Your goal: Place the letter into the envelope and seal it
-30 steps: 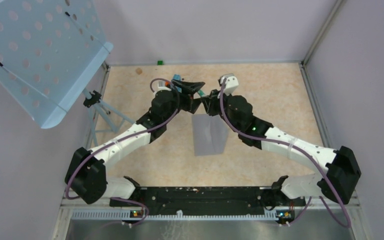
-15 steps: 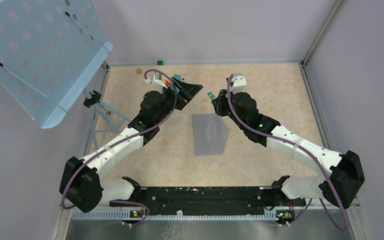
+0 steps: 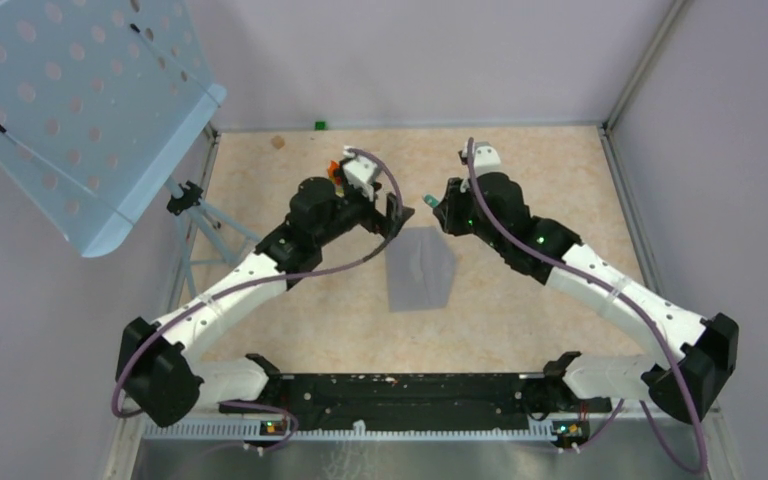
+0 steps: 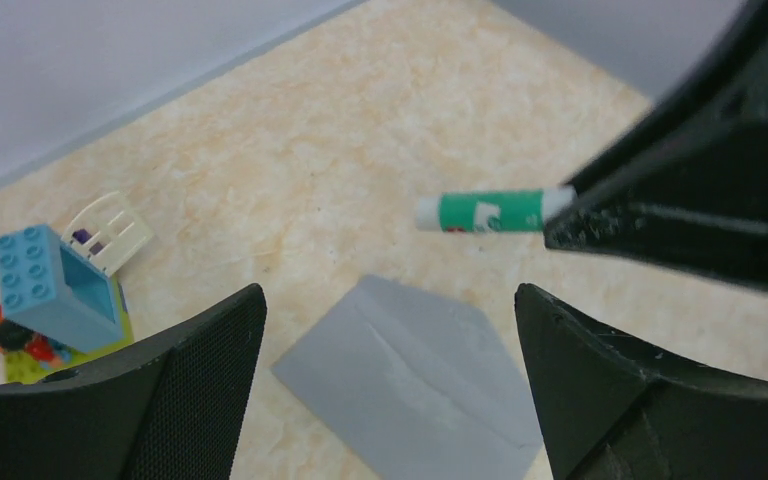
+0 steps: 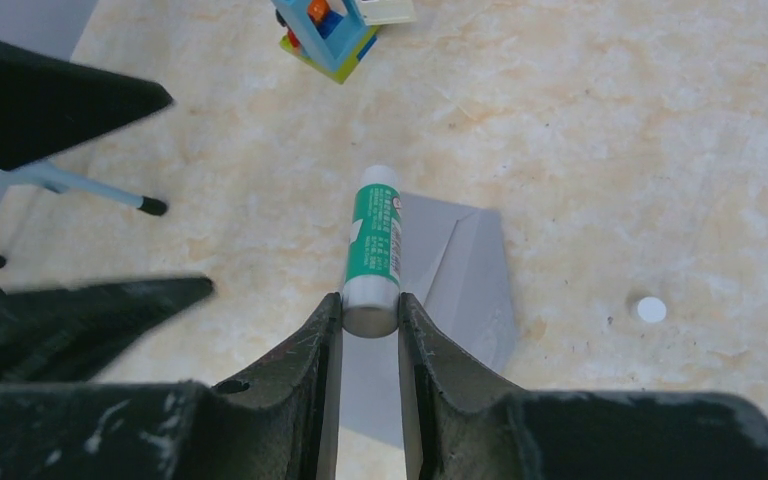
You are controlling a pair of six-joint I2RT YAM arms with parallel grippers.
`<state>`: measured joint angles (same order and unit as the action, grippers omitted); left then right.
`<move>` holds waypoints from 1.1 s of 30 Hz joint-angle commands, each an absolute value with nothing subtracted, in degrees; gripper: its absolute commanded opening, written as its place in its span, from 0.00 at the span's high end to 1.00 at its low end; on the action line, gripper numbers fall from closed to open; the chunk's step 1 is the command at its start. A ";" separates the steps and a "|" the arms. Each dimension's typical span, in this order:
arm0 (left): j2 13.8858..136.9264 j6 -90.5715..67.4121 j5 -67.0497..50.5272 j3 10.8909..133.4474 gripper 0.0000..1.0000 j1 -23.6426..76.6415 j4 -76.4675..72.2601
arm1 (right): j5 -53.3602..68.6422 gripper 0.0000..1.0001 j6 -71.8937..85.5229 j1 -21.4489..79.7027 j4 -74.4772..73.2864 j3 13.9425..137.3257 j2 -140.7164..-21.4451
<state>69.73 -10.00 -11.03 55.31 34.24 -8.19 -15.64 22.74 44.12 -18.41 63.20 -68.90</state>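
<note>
Your right gripper [image 5: 370, 308] pinches the glue stick [image 5: 375, 238] near the envelope [image 3: 420, 270], which is flat between the arms, flap apparently open. The left gripper [image 4: 390, 297] is spread, empty. No letter visible - probably inside. Gluing and sealing still left.

We see the envelope [image 3: 418, 272] [image 4: 410, 385] [image 5: 460, 270] as a plain grey paper rectangle lying flat on the tan surface. Its right side tapers to a blunt point, with fold creases showing. It lies to the near right of the block cluster [image 4: 55, 300], apart from it.
</note>
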 commanded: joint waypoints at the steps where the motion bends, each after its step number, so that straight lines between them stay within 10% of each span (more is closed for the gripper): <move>1: 70.48 15.57 -8.14 56.44 0.02 42.36 -4.62 | -12.80 1.00 24.60 43.95 -27.74 70.45 -67.55; 33: 68.46 35.51 -25.23 43.39 0.32 49.99 -23.56 | 1.83 1.00 28.32 43.94 -53.25 82.60 -68.46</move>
<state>68.01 37.08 -19.29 42.52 49.67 -19.79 0.86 27.59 44.12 -52.75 79.96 -69.93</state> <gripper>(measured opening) 0.701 0.225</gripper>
